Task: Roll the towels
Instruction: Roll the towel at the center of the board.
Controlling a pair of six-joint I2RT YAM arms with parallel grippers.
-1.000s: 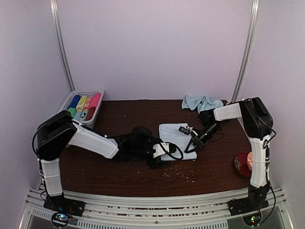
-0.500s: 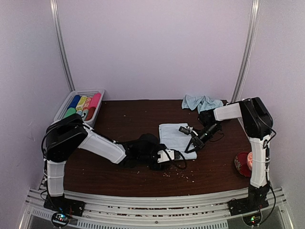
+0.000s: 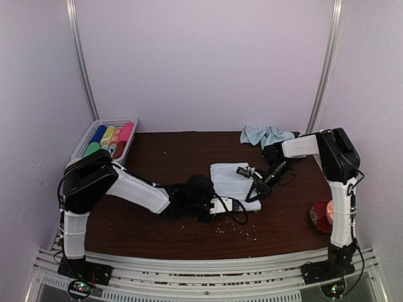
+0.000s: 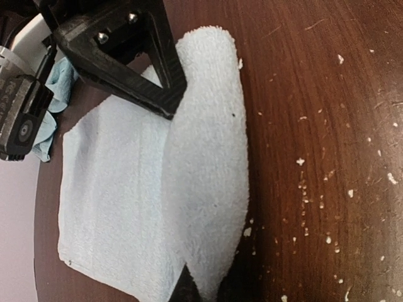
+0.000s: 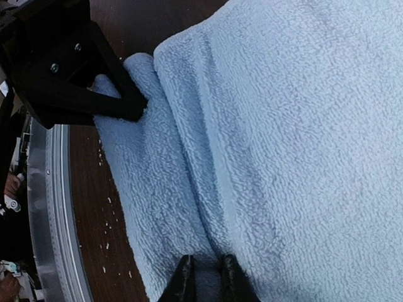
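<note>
One pale blue towel (image 3: 234, 177) lies flat mid-table, its near edge turned over into a thick roll (image 4: 211, 170). My left gripper (image 4: 201, 292) is shut on the left end of that roll (image 5: 135, 182). At the roll's right end, my right gripper (image 5: 208, 280) is pinched on a pleat of the towel, its fingertips (image 5: 186, 277) a narrow gap apart. From above, the left gripper (image 3: 235, 202) and the right gripper (image 3: 253, 193) meet at the towel's near edge. A second towel (image 3: 264, 134) lies crumpled at the back right.
A white basket (image 3: 116, 121) holding several bright coloured rolls stands at the back left corner. A red object (image 3: 322, 215) sits by the right arm's base. Pale crumbs (image 3: 239, 230) are scattered on the dark wood near the front.
My left gripper moved right to the towel's near edge and closed on it. The near edge is still turned up into a roll. The right gripper stayed put, its fingertips slightly parted.
</note>
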